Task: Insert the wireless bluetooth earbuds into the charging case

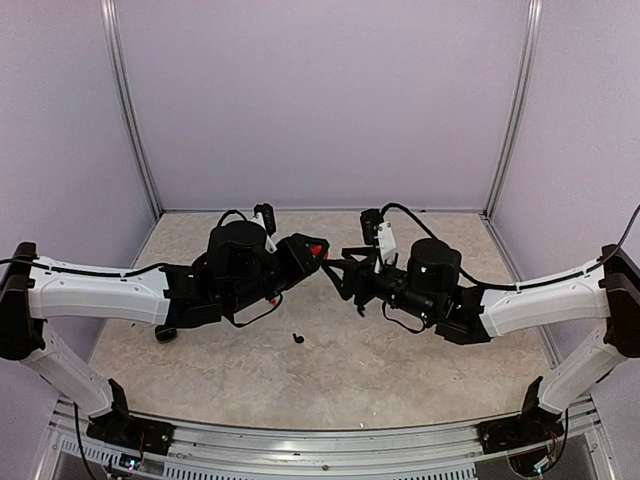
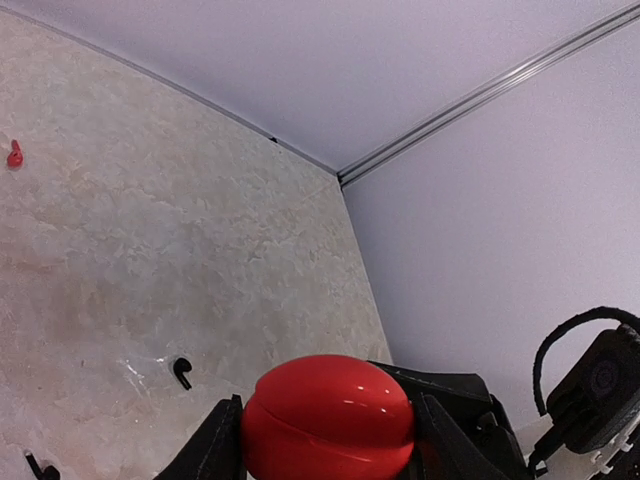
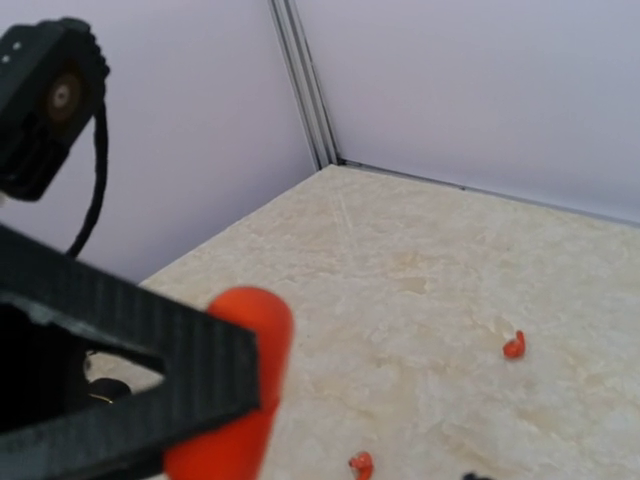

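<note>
My left gripper [image 2: 328, 440] is shut on the red charging case [image 2: 328, 415], raised above the table with its lid closed. In the top view the charging case [image 1: 316, 250] hangs between both arms, and my right gripper [image 1: 334, 266] is right against it. In the right wrist view one black finger [image 3: 120, 370] crosses in front of the blurred charging case [image 3: 240, 330]; the other finger is hidden, so I cannot tell its grip. On the table lie red earbuds [image 3: 514, 346] [image 3: 361, 464] and black earbuds [image 2: 182, 372] [image 2: 40, 467]. One red earbud [image 2: 14, 154] also shows in the left wrist view.
A marbled beige table [image 1: 400, 350] is enclosed by pale lilac walls with metal corner posts [image 1: 510, 110]. One black earbud [image 1: 297, 338] lies in front of the two grippers. Both arms reach inward from the near corners.
</note>
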Tool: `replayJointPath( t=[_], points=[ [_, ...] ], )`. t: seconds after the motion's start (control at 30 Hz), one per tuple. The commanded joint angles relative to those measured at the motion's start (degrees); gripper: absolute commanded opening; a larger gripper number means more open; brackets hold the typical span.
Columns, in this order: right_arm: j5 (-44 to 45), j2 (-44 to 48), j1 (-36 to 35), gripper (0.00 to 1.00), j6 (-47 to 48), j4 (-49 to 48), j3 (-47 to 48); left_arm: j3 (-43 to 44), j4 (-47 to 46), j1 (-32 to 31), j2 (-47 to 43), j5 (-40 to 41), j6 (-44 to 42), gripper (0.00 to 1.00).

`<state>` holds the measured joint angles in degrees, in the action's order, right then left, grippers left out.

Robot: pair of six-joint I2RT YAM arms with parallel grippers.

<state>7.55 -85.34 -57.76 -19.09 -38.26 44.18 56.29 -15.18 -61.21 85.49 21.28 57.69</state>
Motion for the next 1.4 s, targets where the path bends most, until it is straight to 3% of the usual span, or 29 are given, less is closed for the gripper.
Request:
replayJointPath(
  t=[0.0, 0.3, 0.6, 0.87, 1.37],
  points=[
    [0.05, -1.61, -0.76, 0.58, 0.48, -3.11, 2.39, -0.69, -3.69, -1.14, -0.78, -2.3, 0.6, 0.33],
    [-1.73, -3.24, -1.01, 0.56, 1.16, -3.8, 3.36, -1.61, -5.3, -1.17, -0.74, -2.46, 1.05, 0.33],
    [0.85, -3.82, -1.03, 0.39, 2.2, -5.76, 2.93, 0.68, -4.41, -1.43, 0.56, -2.65, 0.92, 0.33],
    [-0.06, -3.36, -1.04, 0.3, 4.16, -5.09, 3.13, 4.51, -0.51, -2.13, 1.76, -2.38, -0.3, 0.34],
    [3.79, 1.29, -1.02, 0.16, 7.15, -6.08, 0.03, 3.37, -7.91, -3.33, 3.56, -3.46, -0.36, 0.37]
  ],
)
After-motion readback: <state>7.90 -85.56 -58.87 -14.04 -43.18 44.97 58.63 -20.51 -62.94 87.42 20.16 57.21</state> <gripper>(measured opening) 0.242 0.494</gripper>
